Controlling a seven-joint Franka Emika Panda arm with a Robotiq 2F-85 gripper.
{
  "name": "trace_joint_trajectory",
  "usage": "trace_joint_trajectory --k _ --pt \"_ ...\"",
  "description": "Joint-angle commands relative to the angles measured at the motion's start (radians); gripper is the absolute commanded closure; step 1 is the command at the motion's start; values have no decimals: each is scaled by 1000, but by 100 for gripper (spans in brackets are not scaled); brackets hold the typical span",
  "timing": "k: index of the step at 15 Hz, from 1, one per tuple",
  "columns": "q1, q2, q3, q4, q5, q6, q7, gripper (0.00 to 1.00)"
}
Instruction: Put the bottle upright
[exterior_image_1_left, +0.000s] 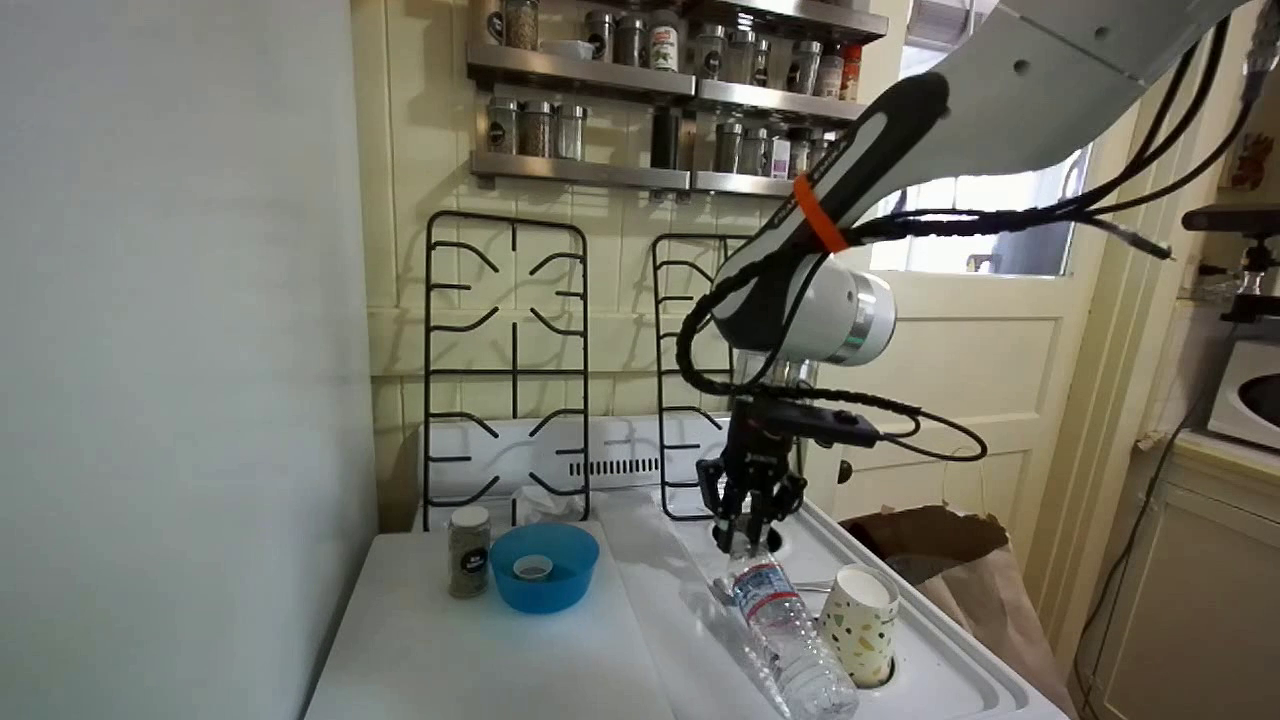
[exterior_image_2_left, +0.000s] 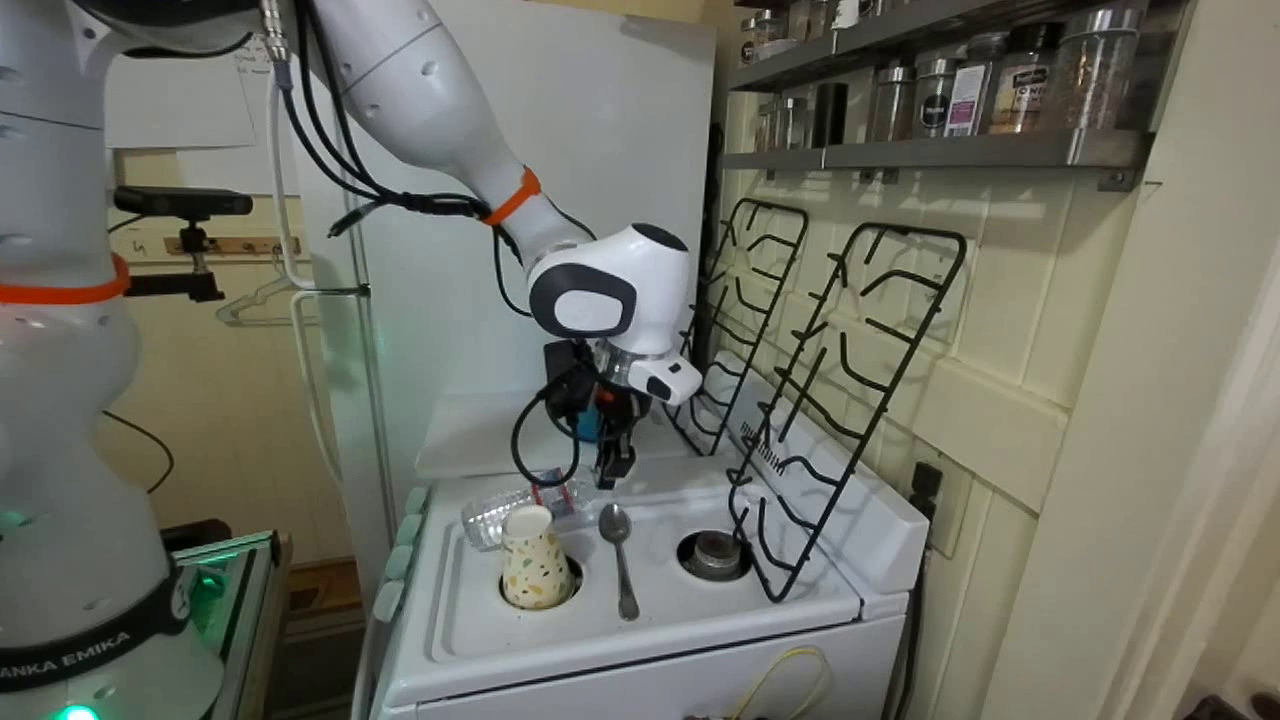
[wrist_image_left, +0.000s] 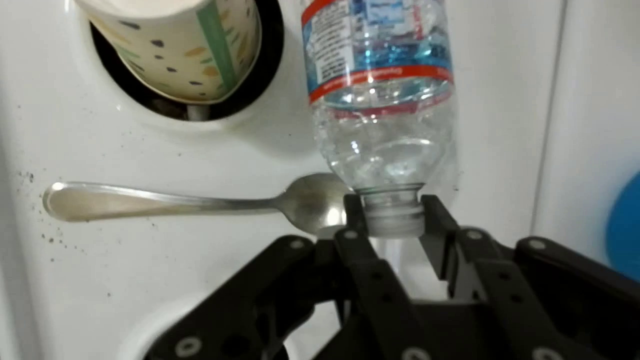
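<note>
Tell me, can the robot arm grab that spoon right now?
Probably not right now: its gripper looks closed on the top of the bottle, so it would likely have to let go first. The spoon itself lies close by.

Arm (exterior_image_1_left: 955, 140) slants down, wrist (exterior_image_1_left: 825, 310) bent; pincer (wrist_image_left: 391, 216) points downward, fingers (wrist_image_left: 439, 225) slightly apart.

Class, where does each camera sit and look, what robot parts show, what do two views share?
An exterior view: before the stove, facing spice shelves; arm, hand show.
An exterior view: beside the stove, facing a white panel; base, arm, hand show.
Wrist view: on the arm, facing down at the bottle; fingers show.
Both exterior views share the patterned cup.
</note>
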Motion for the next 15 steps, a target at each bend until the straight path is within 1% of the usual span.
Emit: trace_joint_trajectory --k 1,5,7,10,12,15 --pt "31 -188 34 -104 28 47 -66 92" --pt "94 -299 71 -134 53 81 -136 92" --pt "135 -336 82 -144 98 95 -202 92" --pt "203 -371 93 -157 147 125 -328 92" --pt "242 -395 95 -182 148 155 -411 92" --pt "305 -418 78 -204 206 183 -578 92"
